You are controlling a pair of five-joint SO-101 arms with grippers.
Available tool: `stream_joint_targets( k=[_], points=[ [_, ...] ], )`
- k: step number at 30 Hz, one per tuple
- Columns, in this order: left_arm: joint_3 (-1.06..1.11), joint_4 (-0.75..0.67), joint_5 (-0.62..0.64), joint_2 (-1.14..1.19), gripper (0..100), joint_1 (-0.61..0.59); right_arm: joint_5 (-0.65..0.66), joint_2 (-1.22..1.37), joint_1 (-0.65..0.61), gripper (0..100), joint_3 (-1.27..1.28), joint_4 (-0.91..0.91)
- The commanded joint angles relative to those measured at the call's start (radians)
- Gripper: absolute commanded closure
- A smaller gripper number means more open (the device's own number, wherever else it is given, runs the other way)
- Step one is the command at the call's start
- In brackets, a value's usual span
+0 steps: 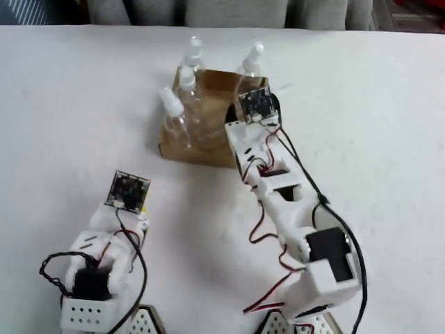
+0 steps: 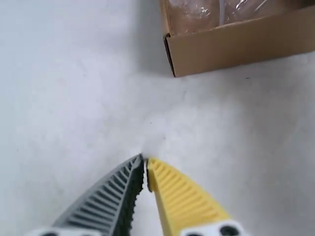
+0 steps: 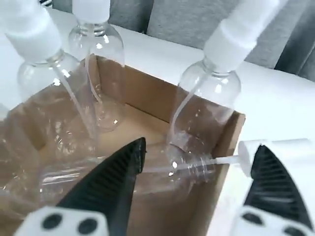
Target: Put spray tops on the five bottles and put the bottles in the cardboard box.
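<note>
The white table (image 1: pixel 361 90) spreads beneath both my pincers. On it sits the cardboard box (image 1: pixel 195 153), directly under my right pincer (image 3: pixel 199 147) and well ahead of my left pincer (image 2: pixel 145 164). One corner of the box is turned toward the left tips, with bare table between.

Four upright bottles (image 1: pixel 182 115) stand in the box on the far side of my right pincer, and each carries one of the spray tops (image 3: pixel 236 34). One of them stands just past my right fingertips against the box wall, and the others are grouped farther off along the opposite side.

The lying bottle (image 3: pixel 98 177) rests on its side on the box floor, straight below the gap in my right pincer. Its neck points toward the wall by one of my fingers. The loose spray top (image 3: pixel 275 147) is not seated. Its head lies just off the neck, over the rim of the wall and close beside that fingertip, and its thin tube runs into the bottle's mouth.

My right pincer gapes wide and holds nothing, its black fingers (image 3: pixel 110 191) set on either side of the lying bottle. I cannot tell whether either one touches it.

My left pincer is closed on nothing. Its grey finger (image 2: pixel 108 201) and yellow finger (image 2: pixel 182 196) meet at their toothed tips, low over the table.
</note>
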Motion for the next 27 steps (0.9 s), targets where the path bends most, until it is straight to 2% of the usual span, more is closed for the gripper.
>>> stream_joint_targets(
  k=[1, 9, 13, 16, 20, 27],
  points=[
    [-0.002, -0.003, -0.006, -0.005, 98, -0.004, -0.08, -0.136, -0.007, 71.1, -0.012, 0.151],
    [-0.002, -0.003, -0.006, -0.005, 98, -0.004, -0.256, -0.352, -0.044, 71.2, -0.063, 0.538],
    [-0.002, -0.003, -0.006, -0.005, 98, -0.004, -0.4, -0.348, -0.097, 71.2, -0.199, 0.805],
    [-0.002, -0.003, -0.006, -0.005, 98, -0.005, -0.522, -0.311, -0.113, 71.2, -0.295, 0.932],
    [-0.002, -0.003, -0.006, -0.005, 98, -0.005, -0.661, -0.222, -0.104, 70.9, -0.393, 0.992],
    [-0.002, -0.003, -0.006, -0.005, 98, -0.005, -0.822, -0.082, -0.113, 70.8, -0.493, 0.987]
  ],
)
